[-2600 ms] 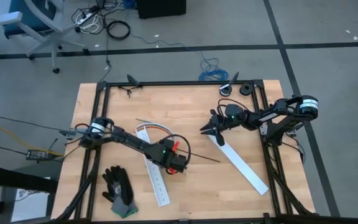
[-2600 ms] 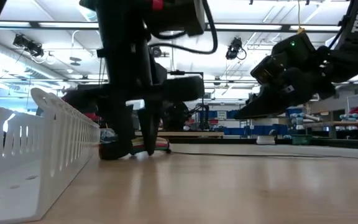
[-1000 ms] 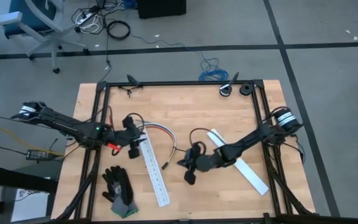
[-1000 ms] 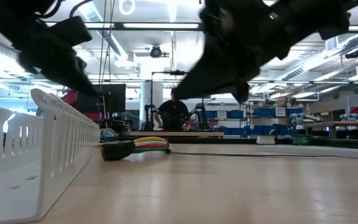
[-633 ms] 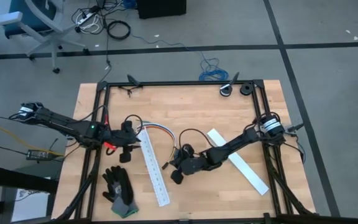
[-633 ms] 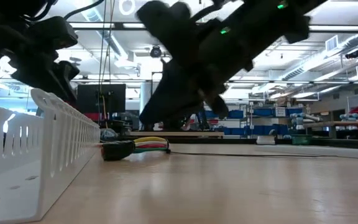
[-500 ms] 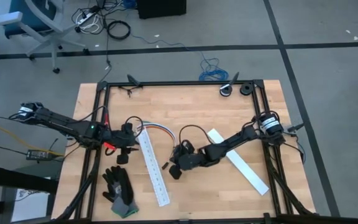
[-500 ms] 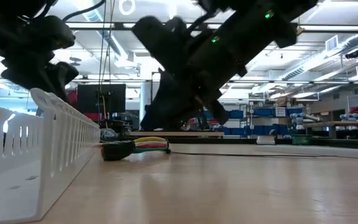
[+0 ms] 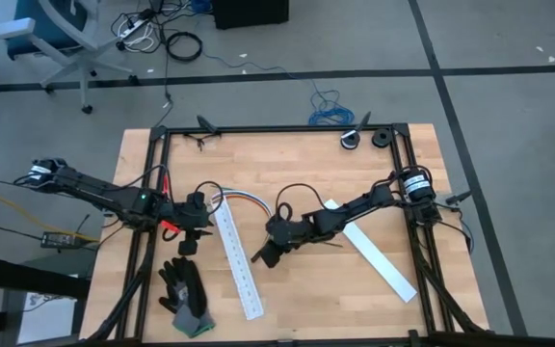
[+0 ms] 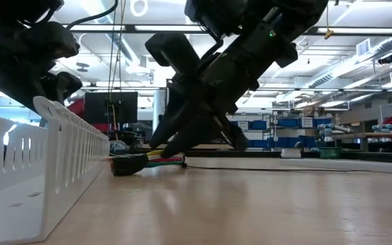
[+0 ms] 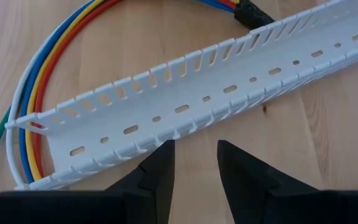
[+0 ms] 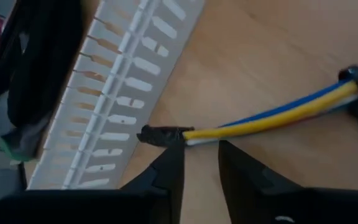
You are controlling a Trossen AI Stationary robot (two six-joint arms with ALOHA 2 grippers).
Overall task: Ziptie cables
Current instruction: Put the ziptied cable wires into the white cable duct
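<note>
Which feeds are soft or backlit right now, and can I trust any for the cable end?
Low view: both arms are dark silhouettes against bright ceiling lights. Right wrist view: slightly soft, yet the cables and their black-wrapped end read clearly above the right gripper. Left wrist view: sharp on the white slotted strip. High view: evenly lit, but detail is small.

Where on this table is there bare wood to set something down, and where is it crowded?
Free: the far strip of the table, beyond the cables; the near middle, between the two white strips. Crowded: around the right gripper, and near the left gripper and glove.
</note>
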